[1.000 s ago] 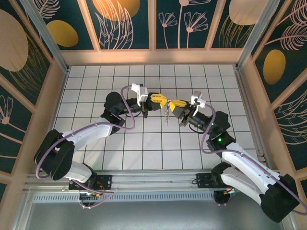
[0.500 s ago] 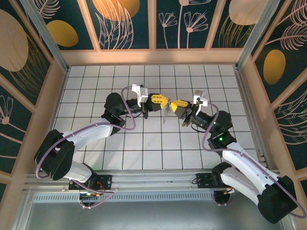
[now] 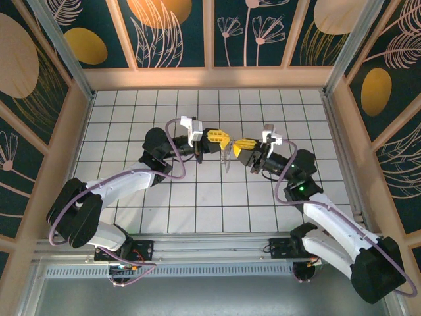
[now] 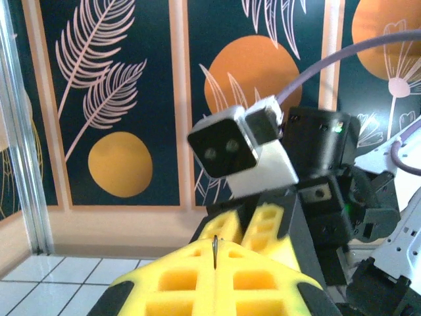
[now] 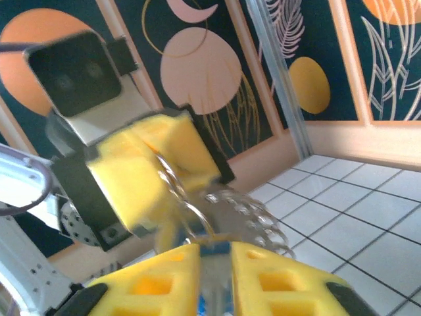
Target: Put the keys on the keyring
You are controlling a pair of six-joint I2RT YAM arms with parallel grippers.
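My two grippers meet tip to tip above the middle of the tiled floor. The left gripper is shut on the thin wire of the keyring. The ring's beaded chain loops out to the right of it. The keys hang under the ring between the two sets of yellow fingers. In the right wrist view, the blue head and pale blade of the keys sit in the narrow gap of my right gripper. Its jaws stand slightly apart.
Tiled floor lies under both arms. Patterned walls and a wooden rim enclose it on three sides. A purple cable loops over the left wrist. The right arm's wrist camera block sits close to my left fingers.
The right gripper's jaws have parted a little after being shut on the keys. The keys swung from tilted toward the left gripper to hanging down. The left gripper held still.
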